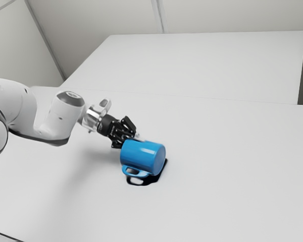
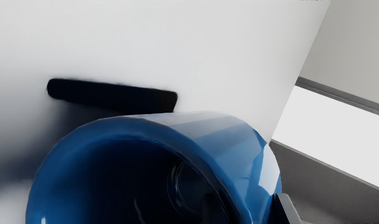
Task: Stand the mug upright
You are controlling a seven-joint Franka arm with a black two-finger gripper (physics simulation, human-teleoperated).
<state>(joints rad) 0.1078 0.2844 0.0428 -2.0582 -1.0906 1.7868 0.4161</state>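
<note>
The mug (image 1: 143,156) is on its side, its mouth (image 2: 114,183) toward our tool (image 1: 134,138); we can't tell if the tool is open or closed.

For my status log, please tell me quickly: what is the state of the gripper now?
Gripper: at the sideways blue mug; whether open or closed on it cannot be told.

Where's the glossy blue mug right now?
In the exterior view, the blue mug is near the middle, tipped on its side over the white table, at the tip of the black claw, its base facing the exterior view's right.
</note>
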